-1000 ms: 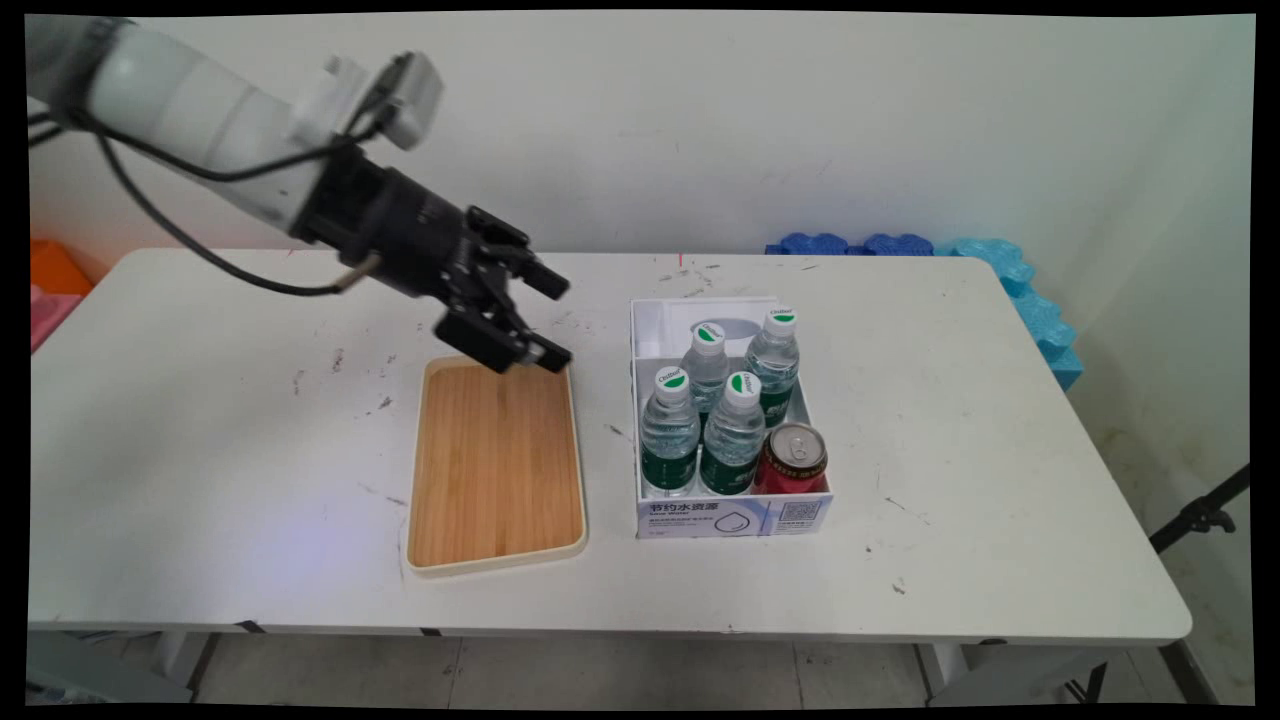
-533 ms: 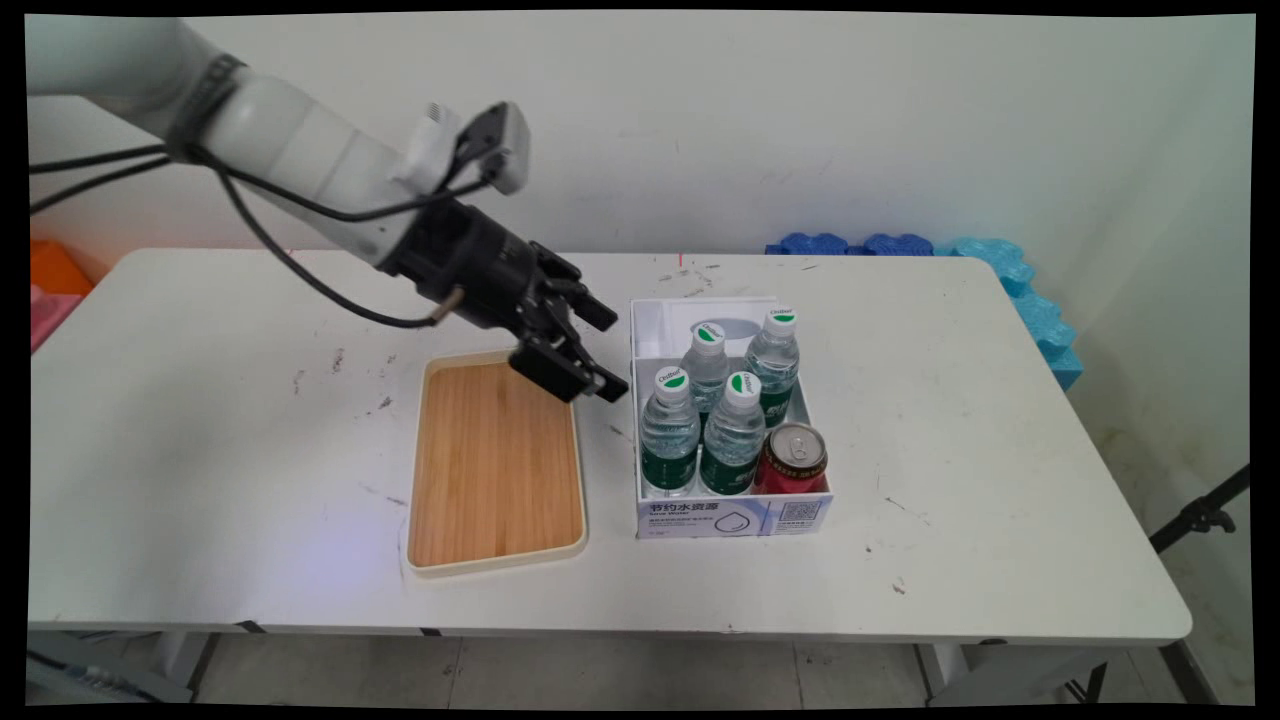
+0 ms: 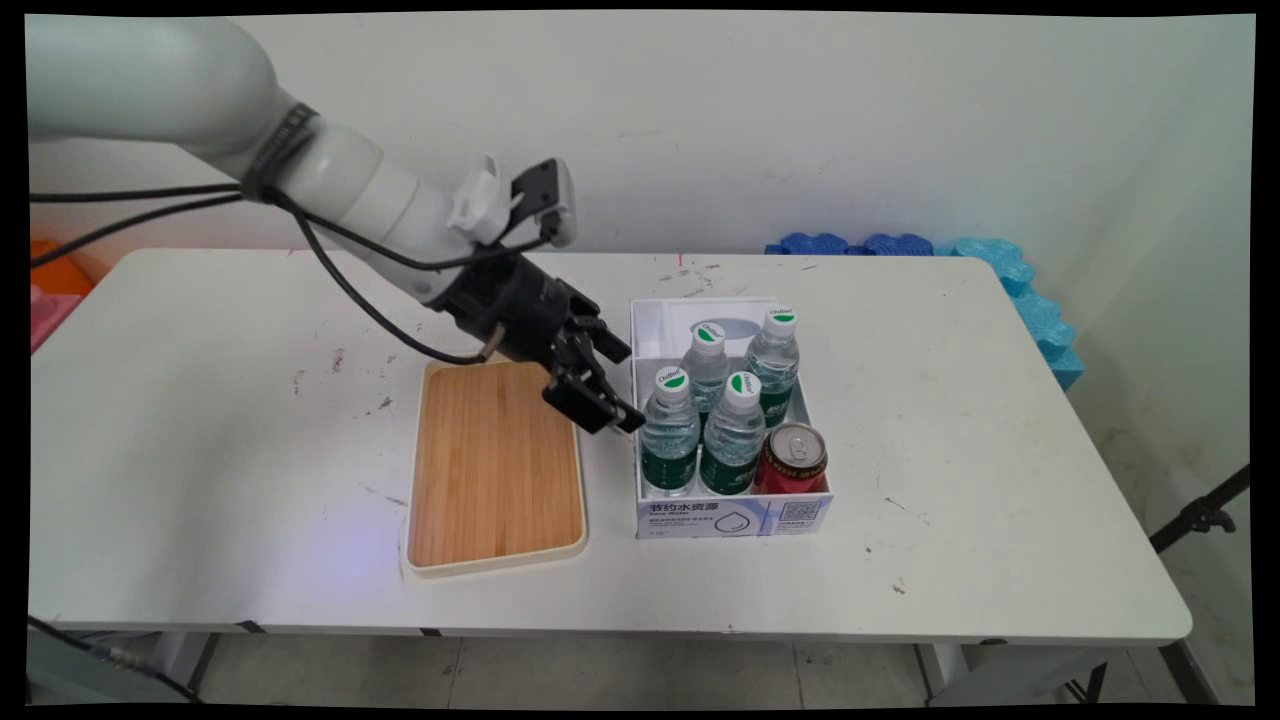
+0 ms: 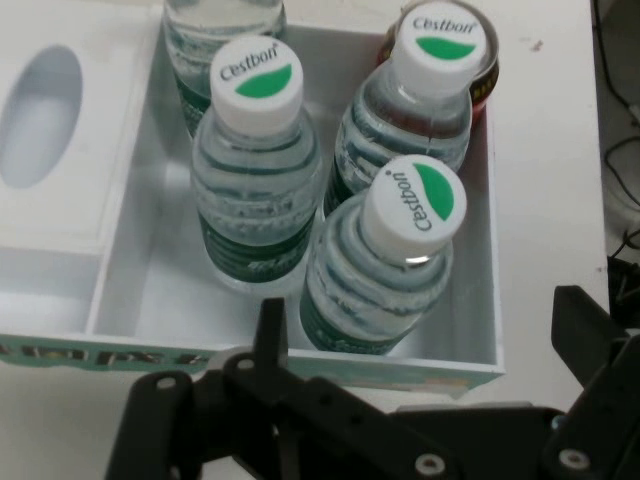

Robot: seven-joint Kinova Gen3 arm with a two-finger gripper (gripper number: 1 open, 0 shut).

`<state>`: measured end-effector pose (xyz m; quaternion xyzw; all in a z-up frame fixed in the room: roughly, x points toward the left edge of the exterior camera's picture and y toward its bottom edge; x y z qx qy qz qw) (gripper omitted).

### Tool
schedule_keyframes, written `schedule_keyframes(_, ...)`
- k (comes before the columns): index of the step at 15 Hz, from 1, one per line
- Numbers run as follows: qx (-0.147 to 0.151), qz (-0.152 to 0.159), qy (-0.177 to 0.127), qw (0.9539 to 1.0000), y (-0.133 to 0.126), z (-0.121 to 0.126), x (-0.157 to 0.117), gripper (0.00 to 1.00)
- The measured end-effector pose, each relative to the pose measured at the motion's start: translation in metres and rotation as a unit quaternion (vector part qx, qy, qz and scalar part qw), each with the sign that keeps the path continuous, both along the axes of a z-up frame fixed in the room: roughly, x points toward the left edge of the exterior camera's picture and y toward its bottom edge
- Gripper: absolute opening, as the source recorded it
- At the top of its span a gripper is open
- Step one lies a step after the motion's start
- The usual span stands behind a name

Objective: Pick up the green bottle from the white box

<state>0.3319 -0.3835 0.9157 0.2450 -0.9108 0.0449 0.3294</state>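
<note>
Black two-finger gripper angled down to the right from the white arm, hanging just beside the left wall of the white box, over the gap between that box and the wooden tray. Fingers spread wide apart, gripping nothing; one tip up near the box's left rim, the other lower, close to the nearest bottle. Not touching that bottle, as far as the main view allows. From the hand view, nearest bottle straight ahead between the spread fingers, its white cap with a green leaf mark upright. Four clear water bottles with green labels standing in the box's front compartment, packed close, with a red can at the front right corner, upright, pull-tab on top. Rear compartment of the box covered by a white panel with an oval opening. Tray lying flat on the white counter left of the box, bare. Blue foam blocks along the counter's far right edge by the wall. Black cables draped from the arm above the tray's far end.
</note>
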Motion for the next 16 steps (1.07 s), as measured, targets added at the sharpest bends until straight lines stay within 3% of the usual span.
schedule_keyframes(16, -0.005, -0.012, 0.014, 0.9998, -0.02, -0.061, -0.033, 1.0)
